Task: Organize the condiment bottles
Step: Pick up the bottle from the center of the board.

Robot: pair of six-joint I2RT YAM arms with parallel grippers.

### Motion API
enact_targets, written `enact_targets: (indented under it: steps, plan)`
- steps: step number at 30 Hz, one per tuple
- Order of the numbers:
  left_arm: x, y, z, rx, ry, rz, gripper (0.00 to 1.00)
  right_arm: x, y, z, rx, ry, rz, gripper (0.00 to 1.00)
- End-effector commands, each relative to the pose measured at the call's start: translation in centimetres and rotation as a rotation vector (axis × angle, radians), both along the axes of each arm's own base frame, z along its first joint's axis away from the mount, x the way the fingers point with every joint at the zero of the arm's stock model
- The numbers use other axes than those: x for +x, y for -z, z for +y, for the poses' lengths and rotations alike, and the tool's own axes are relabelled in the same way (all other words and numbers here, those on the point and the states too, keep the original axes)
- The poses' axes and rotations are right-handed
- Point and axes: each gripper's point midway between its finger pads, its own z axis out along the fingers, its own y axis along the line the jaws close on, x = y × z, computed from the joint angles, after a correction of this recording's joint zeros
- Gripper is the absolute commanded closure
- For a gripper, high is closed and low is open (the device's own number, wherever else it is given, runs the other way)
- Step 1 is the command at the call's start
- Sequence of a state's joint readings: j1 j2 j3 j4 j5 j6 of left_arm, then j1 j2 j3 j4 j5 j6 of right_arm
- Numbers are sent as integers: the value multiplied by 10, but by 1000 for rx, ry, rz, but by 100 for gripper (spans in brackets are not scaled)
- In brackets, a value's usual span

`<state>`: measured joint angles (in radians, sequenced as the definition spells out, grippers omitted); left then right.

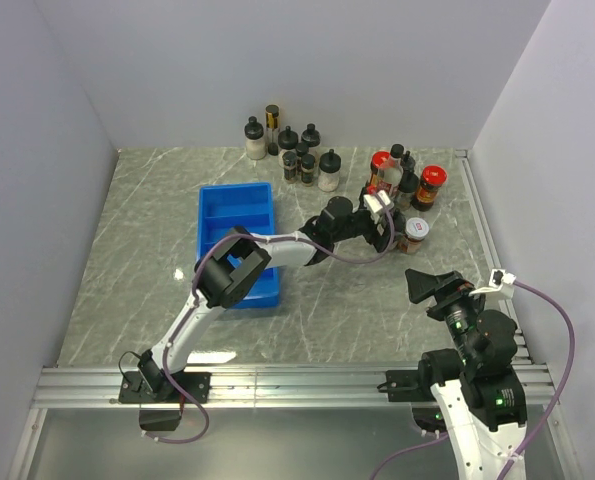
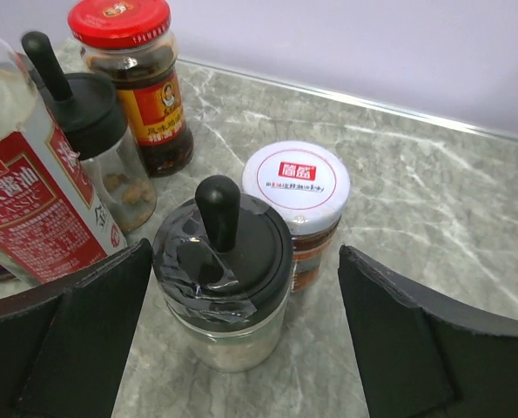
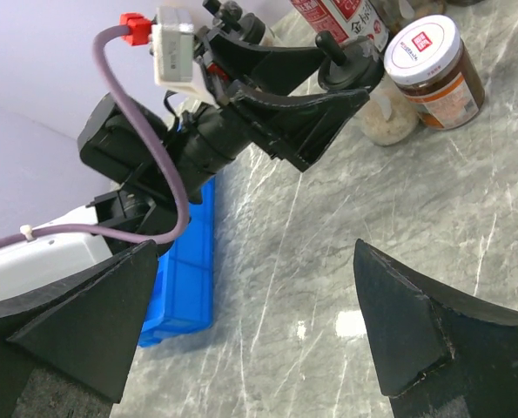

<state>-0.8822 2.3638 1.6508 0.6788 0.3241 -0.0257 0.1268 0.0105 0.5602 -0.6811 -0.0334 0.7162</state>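
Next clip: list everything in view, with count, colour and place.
back bottles: about eight, mostly black-capped, light or dark contents, far edge by the wall
red-capped jars: two, dark contents, right cluster
red-labelled sauce bottle: one, right cluster
other black-capped bottles: two, right cluster
white-lidded jar: one, brown contents, near end of right cluster
black-capped jar: one, pale contents, beside the white-lidded jar
blue tray: one, centre-left
table: one, grey marbled
left pincer: open, astride the black-capped jar, not gripping
right pincer: open, near right, empty
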Motion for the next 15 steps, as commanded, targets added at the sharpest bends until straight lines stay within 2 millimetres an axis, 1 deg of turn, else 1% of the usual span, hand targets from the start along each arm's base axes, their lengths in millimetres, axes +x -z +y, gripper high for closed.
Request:
enact_targets:
  steps: [1,5,6,7,8,9,12,15]
  plan:
    - [3,-2,-7,21,14,-48,7,-7,-18,-3,-7,8,-67,0]
    - [10,3,-5,32,-24,-50,6,-7,-17,-2,-2,1,-65,0]
    - [12,0,-6,28,-29,-58,6,-6,-17,-1,-2,-2,-66,0]
    - [13,3,-6,31,-35,-54,6,-6,-17,-1,-1,-3,-68,0]
    - [15,0,-8,28,-37,-57,6,-6,-17,-1,1,-3,-64,0]
    - [15,1,-8,27,-37,-51,6,-6,-17,0,0,-7,-66,0]
    - [16,0,-11,16,-31,-45,8,-6,-18,0,0,-7,-68,0]
    - [15,-1,-14,12,-19,-40,13,-6,-18,0,2,-9,-70,0]
